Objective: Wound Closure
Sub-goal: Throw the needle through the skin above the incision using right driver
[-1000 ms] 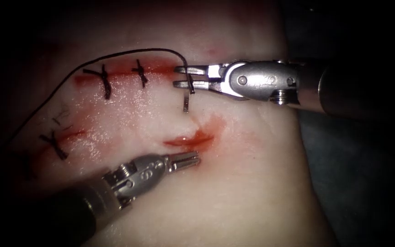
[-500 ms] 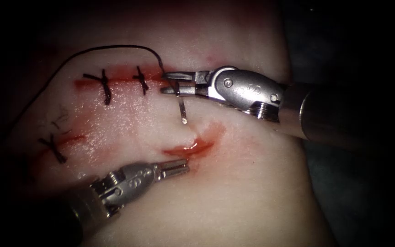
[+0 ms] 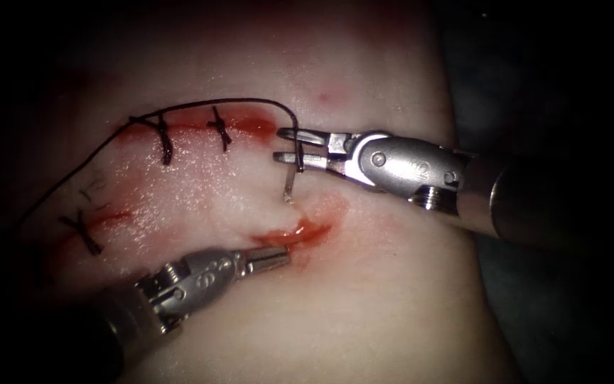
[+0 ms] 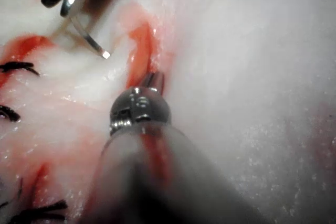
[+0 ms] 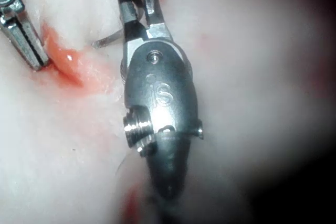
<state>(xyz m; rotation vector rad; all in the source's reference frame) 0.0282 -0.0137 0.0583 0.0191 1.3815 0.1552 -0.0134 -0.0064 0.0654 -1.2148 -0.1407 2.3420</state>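
The tissue (image 3: pixel 364 299) takes up most of the endoscope view, with red fluid (image 3: pixel 300 231) pooled in an open stretch of the cut (image 3: pixel 289 235) near centre. A second wound line at about 11 o'clock from centre carries two dark stitches (image 3: pixel 218 128), and one more stitch (image 3: pixel 83 231) lies toward 9 o'clock.

The right tool (image 3: pixel 287 146) enters from 3 o'clock. Its jaws stand slightly apart at the tips and do not grip the needle (image 3: pixel 291 178). The needle hangs toward 6 o'clock from the jaws, its tip just above the upper lip of the open cut; whether it touches the tissue cannot be told.

The left tool (image 3: pixel 278 257) comes in from 7 o'clock. Its jaws are closed and hold nothing, with the tips at the left end of the open cut.

The thread (image 3: pixel 179 108) runs from the needle's end in an arc over the stitches and trails off toward 9 o'clock.
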